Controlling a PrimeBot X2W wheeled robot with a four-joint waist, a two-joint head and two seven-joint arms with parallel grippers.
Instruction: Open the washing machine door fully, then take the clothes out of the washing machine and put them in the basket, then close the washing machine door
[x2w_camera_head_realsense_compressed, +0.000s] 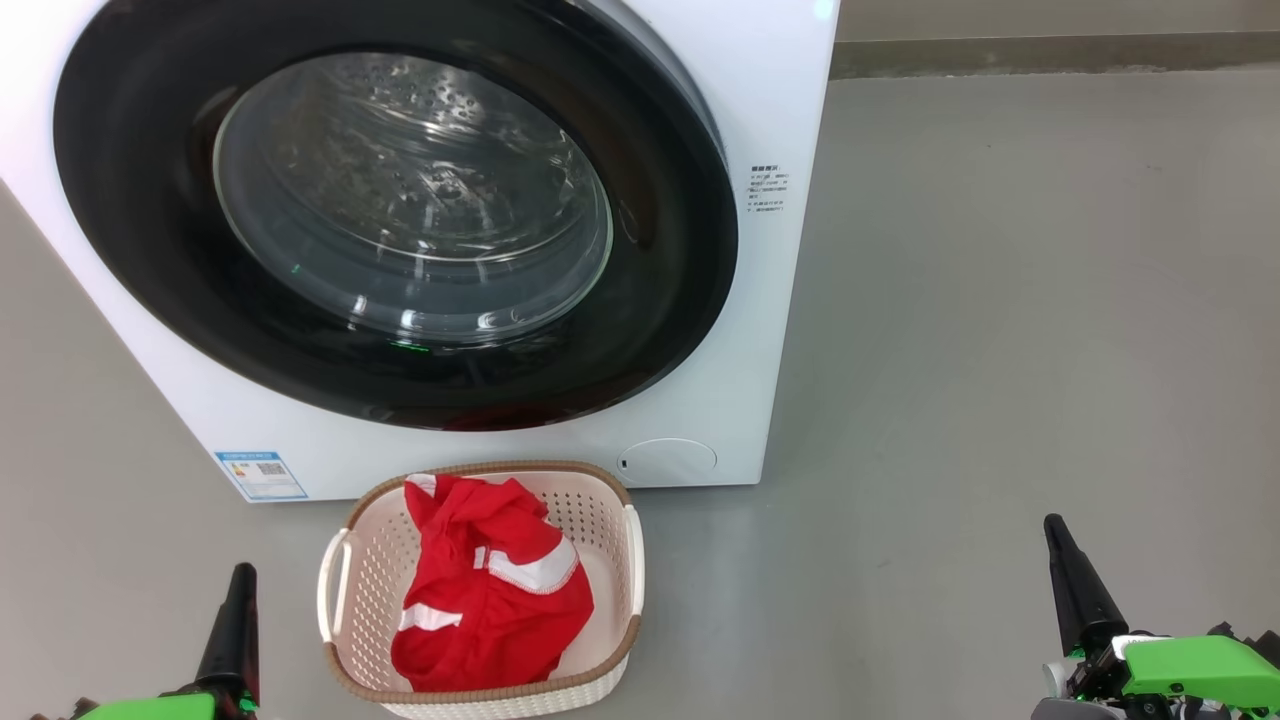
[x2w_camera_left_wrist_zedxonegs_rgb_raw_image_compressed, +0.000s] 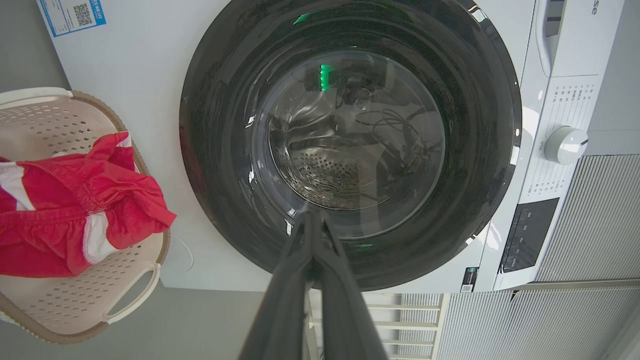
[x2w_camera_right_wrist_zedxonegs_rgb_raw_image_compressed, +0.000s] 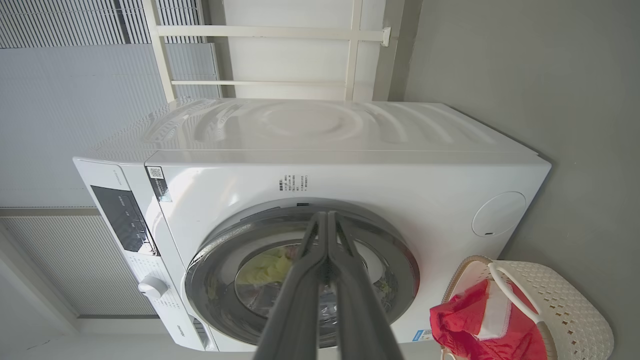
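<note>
Ok, labels first. The washing machine (x2w_camera_head_realsense_compressed: 770, 380) has a blue label sticker (x2w_camera_head_realsense_compressed: 260, 475) with a QR code at the lower left of its front; the print is too small to read. A small block of black text (x2w_camera_head_realsense_compressed: 768, 188) sits right of the washing machine door (x2w_camera_head_realsense_compressed: 140, 200), also unreadable. In the left wrist view only the letters "se" (x2w_camera_left_wrist_zedxonegs_rgb_raw_image_compressed: 592, 7) of a brand name show at the frame edge, above the dial knob (x2w_camera_left_wrist_zedxonegs_rgb_raw_image_compressed: 566, 145) and dark control panel (x2w_camera_left_wrist_zedxonegs_rgb_raw_image_compressed: 530, 232).

Door sits flat against the front and looks shut, glass bowl facing the robot, drum axis horizontal and pointing out at the camera. Perforated steel drum shows through the glass, nothing red in it. The right wrist view has a yellow-green patch in the glass; contents or reflection, can't tell.

The basket (x2w_camera_head_realsense_compressed: 480, 692) stands upright on the grey floor (x2w_camera_head_realsense_compressed: 1000, 350), just in front of the machine below the door's bottom edge, handles on its left and right. Its long axis is hard to call from this angle. Inside it: the clothes (x2w_camera_head_realsense_compressed: 480, 600), one red bundle with white stripes, running from the far left corner toward the near rim.

Left gripper (x2w_camera_head_realsense_compressed: 242, 572) is raised well above the basket, off to the left, not touching it, fingers pressed together and empty. Right gripper (x2w_camera_head_realsense_compressed: 1052, 525) is well apart to the right, fingers likewise together, holding nothing. Both point toward the machine.
</note>
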